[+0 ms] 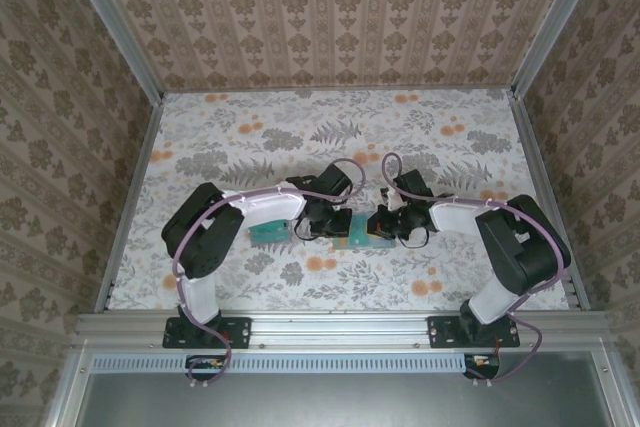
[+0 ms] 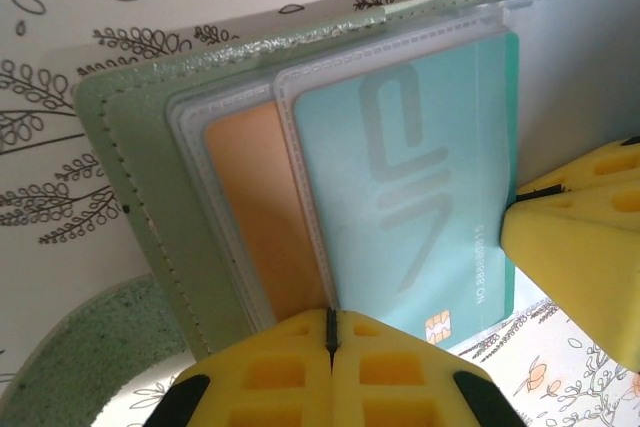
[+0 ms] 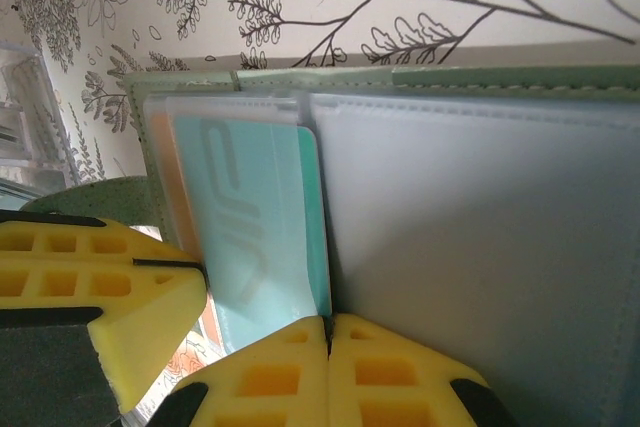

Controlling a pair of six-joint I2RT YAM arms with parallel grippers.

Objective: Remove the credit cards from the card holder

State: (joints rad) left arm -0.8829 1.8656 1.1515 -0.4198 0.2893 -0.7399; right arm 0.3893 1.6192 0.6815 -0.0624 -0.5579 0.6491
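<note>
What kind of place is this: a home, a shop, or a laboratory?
Probably a robot test enclosure: wallpapered panels in aluminium framing, a floral-covered table, and the left arm and right arm bolted to a metal rail.

left arm (image 1: 205, 232): black joint housings, white links | right arm (image 1: 515, 242): same black and white | cables (image 1: 178, 272): lilac, running along each arm | bases (image 1: 205, 330): black plates | left gripper (image 2: 330, 325): yellow fingers (image 2: 270, 372) with rectangular pockets, black corner patches | right gripper (image 3: 328, 332): same yellow, same pockets
</note>
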